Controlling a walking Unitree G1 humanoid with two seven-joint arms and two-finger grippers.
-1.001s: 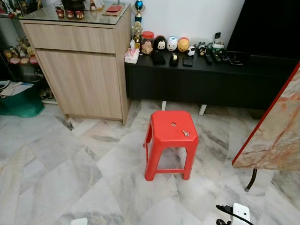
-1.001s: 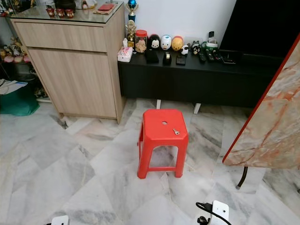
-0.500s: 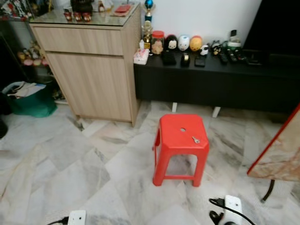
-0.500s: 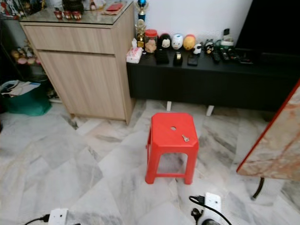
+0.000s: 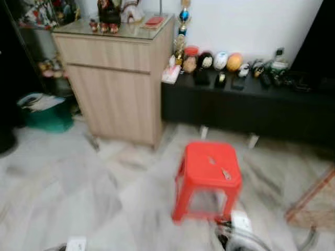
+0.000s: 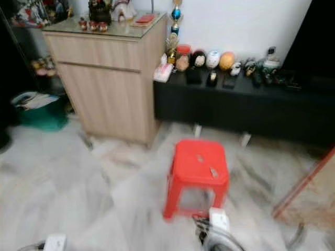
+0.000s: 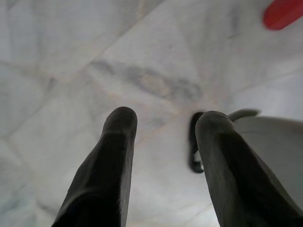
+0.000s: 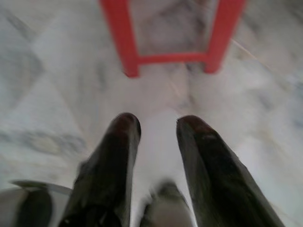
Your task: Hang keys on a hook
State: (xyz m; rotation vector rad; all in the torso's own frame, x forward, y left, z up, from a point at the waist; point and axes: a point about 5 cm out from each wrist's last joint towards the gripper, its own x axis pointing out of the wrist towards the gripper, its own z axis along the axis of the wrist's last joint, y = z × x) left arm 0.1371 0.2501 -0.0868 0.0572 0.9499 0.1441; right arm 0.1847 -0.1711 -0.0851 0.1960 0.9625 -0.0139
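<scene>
A small set of keys lies on the seat of a red plastic stool standing on the marble floor ahead of me; the head views are blurred. My left gripper hangs open over bare floor, nothing between its black fingers. My right gripper is also open and empty, pointing down at the floor just short of the stool's legs. I cannot make out any hook.
A wooden cabinet stands at the back left with figurines on its glass top. A low black console with small toys and remotes runs along the white wall. A green bin sits at far left. A marble-patterned table edge lies at right.
The whole view has shifted and blurred, so the camera is moving: stool and cabinet now sit further right and lower in the picture. The keys lie on the stool as before.
</scene>
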